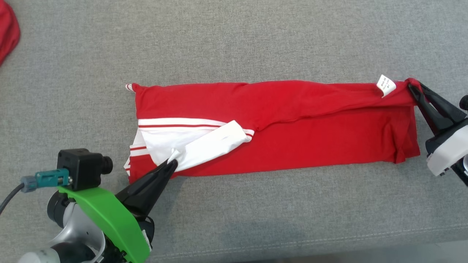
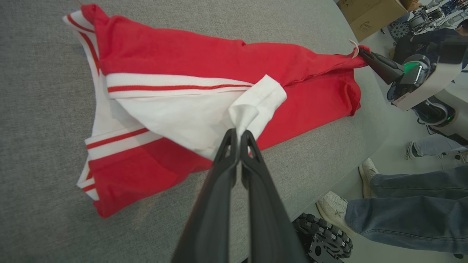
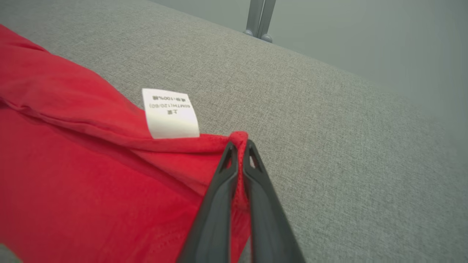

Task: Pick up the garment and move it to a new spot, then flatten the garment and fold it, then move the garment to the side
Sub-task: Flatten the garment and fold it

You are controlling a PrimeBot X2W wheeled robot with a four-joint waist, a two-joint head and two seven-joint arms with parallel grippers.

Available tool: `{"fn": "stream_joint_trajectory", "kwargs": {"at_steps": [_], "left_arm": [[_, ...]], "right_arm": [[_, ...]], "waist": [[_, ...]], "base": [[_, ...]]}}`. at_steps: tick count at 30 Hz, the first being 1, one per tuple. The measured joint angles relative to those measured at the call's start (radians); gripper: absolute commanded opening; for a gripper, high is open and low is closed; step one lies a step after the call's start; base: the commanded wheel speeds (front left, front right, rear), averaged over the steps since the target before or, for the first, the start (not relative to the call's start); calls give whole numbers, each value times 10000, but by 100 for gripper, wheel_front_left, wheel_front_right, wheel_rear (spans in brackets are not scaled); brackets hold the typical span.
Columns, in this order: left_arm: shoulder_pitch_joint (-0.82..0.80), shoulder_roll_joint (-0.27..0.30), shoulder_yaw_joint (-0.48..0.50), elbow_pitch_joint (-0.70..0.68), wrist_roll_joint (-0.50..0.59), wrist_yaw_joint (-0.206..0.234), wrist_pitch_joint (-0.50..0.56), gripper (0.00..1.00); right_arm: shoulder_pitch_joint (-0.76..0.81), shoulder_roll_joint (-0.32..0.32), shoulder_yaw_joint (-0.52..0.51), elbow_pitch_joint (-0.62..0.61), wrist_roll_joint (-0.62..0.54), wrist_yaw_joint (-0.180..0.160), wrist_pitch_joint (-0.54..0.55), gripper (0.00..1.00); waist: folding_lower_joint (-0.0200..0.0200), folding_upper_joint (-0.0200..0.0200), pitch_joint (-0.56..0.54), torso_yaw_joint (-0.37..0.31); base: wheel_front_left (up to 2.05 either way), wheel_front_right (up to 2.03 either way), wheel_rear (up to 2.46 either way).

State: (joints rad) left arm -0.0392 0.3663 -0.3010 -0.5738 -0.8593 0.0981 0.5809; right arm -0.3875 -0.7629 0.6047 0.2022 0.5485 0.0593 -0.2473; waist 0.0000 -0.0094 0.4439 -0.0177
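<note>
The red-and-white shirt [image 1: 292, 120] lies as a long, narrow band across the middle of the grey fabric-covered tabletop [image 1: 256, 44], running from 9 o'clock to 3 o'clock in the head view. The left gripper [image 1: 172, 164], at about 8 o'clock, has its jaws pinched shut on a fold of the white sleeve [image 1: 215, 142]. The right gripper [image 1: 413, 87], at 3 o'clock, has its jaws clamped on the red corner of the hem beside the care label [image 3: 170, 114]. This looks like the flatten-and-fold stage. The body is already doubled lengthwise, but the sleeve lies bunched and crooked over the lower half. To do the step well, the right gripper should hold the hem corner down as an anchor. The left gripper should lift the sleeve only slightly and draw it toward 9 o'clock until the wrinkles go. It should lay the sleeve inside the band's outline before letting go, because too hard a pull would likely drag the whole shirt and undo the fold. The label's print is upside down in the right wrist view, and only "100%" reads with any confidence. No brand shows. Another red cloth [image 1: 7, 33] sits at 10 o'clock, well apart.
</note>
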Motion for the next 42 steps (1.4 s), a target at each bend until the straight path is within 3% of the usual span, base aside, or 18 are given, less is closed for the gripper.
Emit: {"fn": "stream_joint_trajectory", "kwargs": {"at_steps": [2,3,4,5,6,9,10,11,19,28,35,42], "left_arm": [[79,35,88,35,50,6,-21,45],[106,69,121,56,79,6,-25,49],[143,90,151,77,100,8,-46,66],[191,90,186,104,102,38,-111,89],[241,102,238,136,115,40,-111,100],[378,217,385,196,213,86,-211,100],[400,213,403,205,215,86,-236,100],[409,188,405,201,213,86,-311,100],[785,-29,426,-4,629,92,-708,100],[733,-326,1145,-307,1538,173,-1762,100],[704,-474,1413,-261,2029,184,-2293,100],[722,-677,1210,-171,2121,211,-2362,100]], "right_arm": [[152,6,33,-21,-6,-6,0,5],[221,10,48,-27,-25,-8,0,6],[285,19,67,-36,-25,-10,0,7],[320,27,109,-36,-25,-10,0,8],[331,46,169,-38,-31,-8,0,14],[382,113,324,-58,-88,-2,0,49],[441,119,349,-63,-113,-2,0,94],[499,138,351,-61,-117,-10,0,100],[754,36,-29,-59,19,-364,-2,100],[1358,886,-1358,-25,2188,-698,-2,100],[1416,1791,-2015,107,3668,-679,-2,100],[1559,1921,-1923,811,3864,-589,138,100]], "waist": [[0,0,1,1],[0,0,3,-1],[0,0,6,-4],[0,0,9,-9],[0,0,8,-22],[0,0,-11,-94],[0,0,-25,-122],[0,0,-40,-152],[0,0,-194,-428],[0,0,-293,-421],[0,0,-428,-256],[0,0,-385,-74]], "base": [[0,0,0],[0,0,0],[0,0,0],[0,0,0],[0,0,0],[0,0,0],[0,0,0],[0,0,0],[0,0,0],[0,0,0],[0,0,0],[0,0,0]]}}
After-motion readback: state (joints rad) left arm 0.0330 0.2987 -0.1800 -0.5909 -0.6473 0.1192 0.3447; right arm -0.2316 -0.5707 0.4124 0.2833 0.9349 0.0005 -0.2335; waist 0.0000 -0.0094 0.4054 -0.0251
